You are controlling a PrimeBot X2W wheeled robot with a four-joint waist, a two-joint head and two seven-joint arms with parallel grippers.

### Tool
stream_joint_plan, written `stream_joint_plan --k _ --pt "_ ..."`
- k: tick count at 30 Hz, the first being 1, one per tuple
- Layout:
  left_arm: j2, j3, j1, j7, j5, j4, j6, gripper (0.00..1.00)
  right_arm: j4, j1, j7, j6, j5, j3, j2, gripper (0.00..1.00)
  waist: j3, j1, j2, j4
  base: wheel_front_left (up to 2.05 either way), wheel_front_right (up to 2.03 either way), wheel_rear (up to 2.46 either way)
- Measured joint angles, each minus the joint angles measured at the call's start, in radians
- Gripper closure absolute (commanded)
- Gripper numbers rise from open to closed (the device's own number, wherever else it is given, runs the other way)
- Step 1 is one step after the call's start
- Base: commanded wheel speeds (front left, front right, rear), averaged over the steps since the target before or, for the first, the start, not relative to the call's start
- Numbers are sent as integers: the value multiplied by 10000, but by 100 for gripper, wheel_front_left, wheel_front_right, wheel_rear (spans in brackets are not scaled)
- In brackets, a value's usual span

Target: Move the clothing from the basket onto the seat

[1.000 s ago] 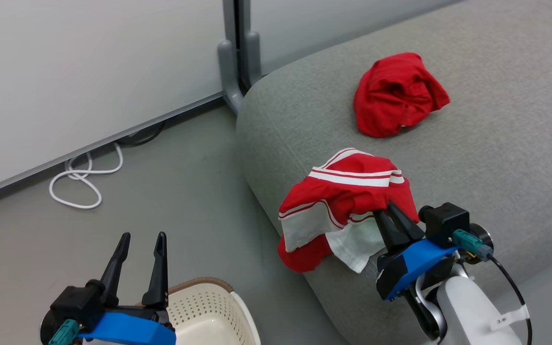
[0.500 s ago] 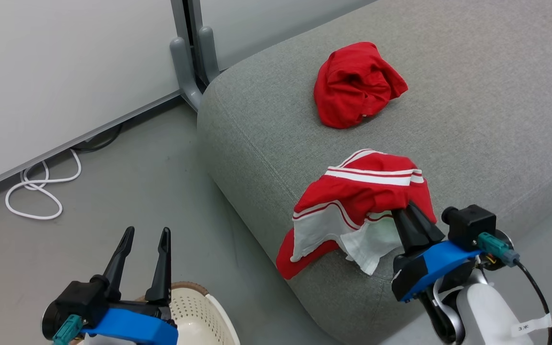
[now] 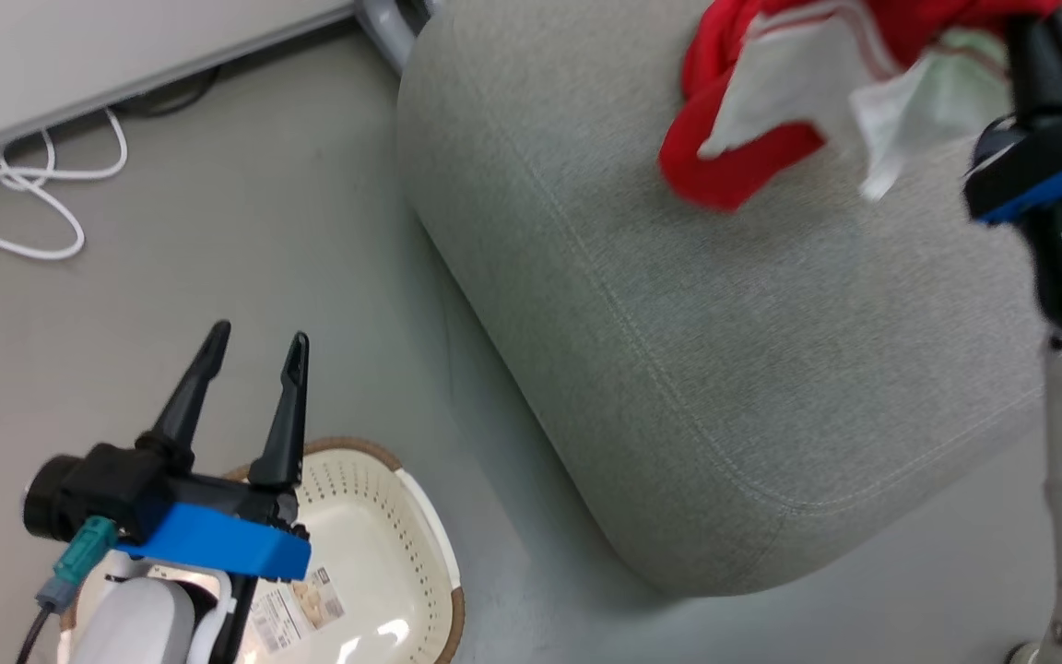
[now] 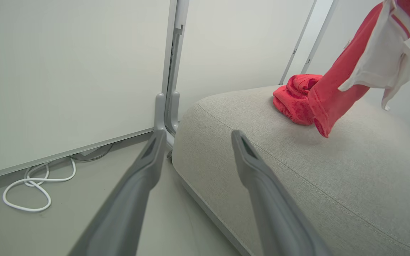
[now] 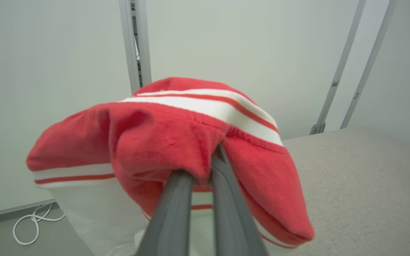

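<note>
My right gripper (image 5: 205, 161) is shut on a red clothing piece with white stripes and white panels (image 5: 176, 121). The piece hangs from it over the grey seat (image 3: 725, 323), at the head view's top right (image 3: 743, 157), its lower end close to the cushion (image 4: 327, 121). A second, crumpled red garment (image 4: 294, 96) lies on the seat behind it. My left gripper (image 3: 257, 339) stands open with nothing between its fingers, above the cream basket (image 3: 420, 526) on the floor. The basket's visible inside shows a paper label; my left arm hides the rest.
A white cable (image 3: 24, 203) lies coiled on the grey floor by the wall. A grey partition post (image 4: 167, 106) stands at the seat's far corner. Bare floor runs between the basket and the seat's rounded front edge.
The head camera has tilted down, so the whole picture has shifted. My right gripper has raised the striped garment off the seat's edge and carried it further over the cushion. The left gripper stays open.
</note>
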Motion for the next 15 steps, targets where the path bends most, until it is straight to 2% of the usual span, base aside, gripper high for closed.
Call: stream_joint_plan --k 8,15 --pt "642 79 -1058 456 284 -1283 -15 0 1057 -3087 767 -2 -142 -2619 -815 100 1997 2 -1 579 0 0 0" --pt "746 -81 -1787 589 485 -2194 -15 0 2330 -4081 1099 -2 -825 -4328 -1005 100 3451 3 -1 1471 0 0 0"
